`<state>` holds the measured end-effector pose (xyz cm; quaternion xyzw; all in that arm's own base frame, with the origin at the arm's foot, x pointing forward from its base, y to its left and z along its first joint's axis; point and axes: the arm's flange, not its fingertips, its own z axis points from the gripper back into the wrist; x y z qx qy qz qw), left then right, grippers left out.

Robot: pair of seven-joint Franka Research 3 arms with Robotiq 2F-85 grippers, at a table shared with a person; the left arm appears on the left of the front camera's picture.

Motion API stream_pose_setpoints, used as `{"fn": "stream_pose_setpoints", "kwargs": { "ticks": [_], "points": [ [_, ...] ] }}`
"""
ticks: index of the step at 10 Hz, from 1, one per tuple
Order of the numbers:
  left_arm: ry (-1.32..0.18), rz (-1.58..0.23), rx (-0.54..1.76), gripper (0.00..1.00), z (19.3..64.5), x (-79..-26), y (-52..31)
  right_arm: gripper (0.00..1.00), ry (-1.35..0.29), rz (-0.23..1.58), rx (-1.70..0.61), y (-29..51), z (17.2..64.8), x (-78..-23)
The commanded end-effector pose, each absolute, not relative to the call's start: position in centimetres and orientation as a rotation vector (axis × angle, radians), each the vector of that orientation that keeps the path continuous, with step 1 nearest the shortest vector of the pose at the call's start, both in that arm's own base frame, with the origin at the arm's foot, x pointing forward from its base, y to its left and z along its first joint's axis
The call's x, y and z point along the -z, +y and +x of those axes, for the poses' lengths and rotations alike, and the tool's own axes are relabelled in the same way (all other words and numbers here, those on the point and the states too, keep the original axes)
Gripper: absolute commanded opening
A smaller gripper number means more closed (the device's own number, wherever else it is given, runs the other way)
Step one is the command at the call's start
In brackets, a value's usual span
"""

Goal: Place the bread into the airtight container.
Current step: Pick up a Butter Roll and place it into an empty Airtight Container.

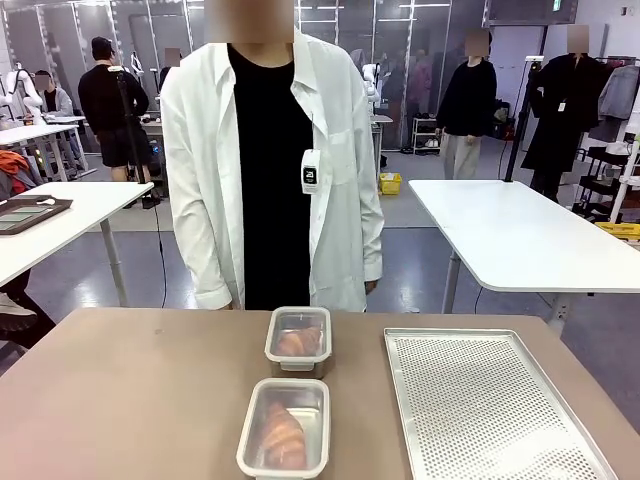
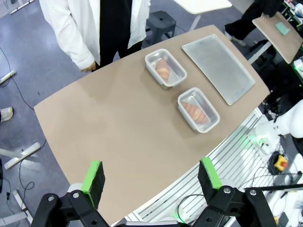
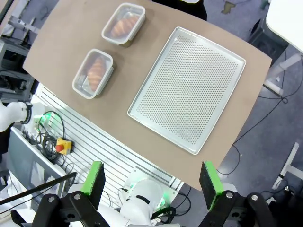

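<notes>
Grippers: left gripper (image 2: pixel 150 180) and right gripper (image 3: pixel 153 185) both spread wide, empty, high above table. Bread (image 1: pixel 284 434) bottom centre in near container (image 1: pixel 285 427); second loaf in far container (image 1: pixel 298 339), mid-frame. Likely light, soft, crushable; grip sides gently.

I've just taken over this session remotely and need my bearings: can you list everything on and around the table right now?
near container: 1, clear plastic, table centre on the robot's side, holds bread
far container: 1, clear plastic, just beyond the first, on the person's side, holds bread
bread: 2 pieces, golden-brown, one in the near container, one in the far container
tray: 1, silver, perforated, right of the containers, nothing on it
table: 1, brown top
person: 1, white shirt over black, standing at the far edge
left pincer: 1, black with green pads, open, high above the table
right pincer: 1, same colours, open, high above the tray side
</notes>
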<state>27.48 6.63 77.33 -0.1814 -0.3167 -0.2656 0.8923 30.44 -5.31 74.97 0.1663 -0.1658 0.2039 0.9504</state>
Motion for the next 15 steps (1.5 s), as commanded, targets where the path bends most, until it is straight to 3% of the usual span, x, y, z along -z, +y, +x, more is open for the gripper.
{"fn": "stream_pose_setpoints", "kwargs": {
  "ticks": [1, 15],
  "points": [
    [-0.656, -0.385, 0.577, 1.00, 27.37, -77.37, 6.65, 1.00, -0.333, 0.338, -0.420, -5.25, 30.52, -75.01],
    [-0.656, -0.385, 0.577, 1.00, 27.37, -77.37, 6.65, 1.00, -0.333, 0.338, -0.420, -5.25, 30.52, -75.01]
  ]
}}
